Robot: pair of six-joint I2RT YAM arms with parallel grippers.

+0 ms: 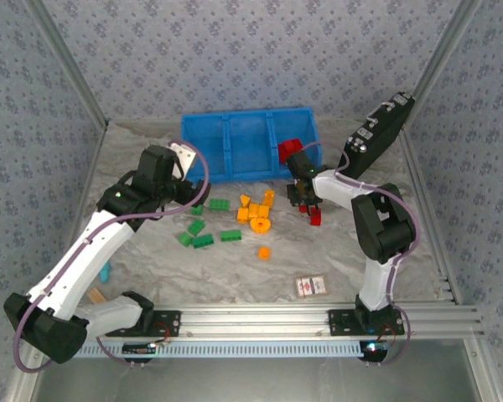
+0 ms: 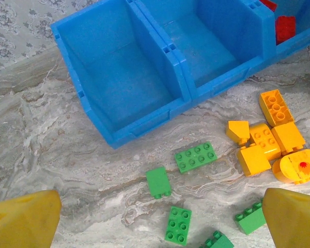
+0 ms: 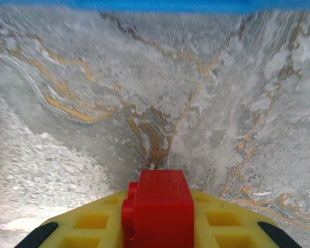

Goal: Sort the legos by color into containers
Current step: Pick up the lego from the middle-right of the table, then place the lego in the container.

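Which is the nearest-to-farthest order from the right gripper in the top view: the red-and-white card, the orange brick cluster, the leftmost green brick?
From the right gripper, shut on a red brick:
1. orange brick cluster, just to its left.
2. red-and-white card, toward the near edge, by the right arm's base.
3. leftmost green brick, well past the cluster on the left.

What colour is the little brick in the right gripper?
The brick is red, clearest in the right wrist view.
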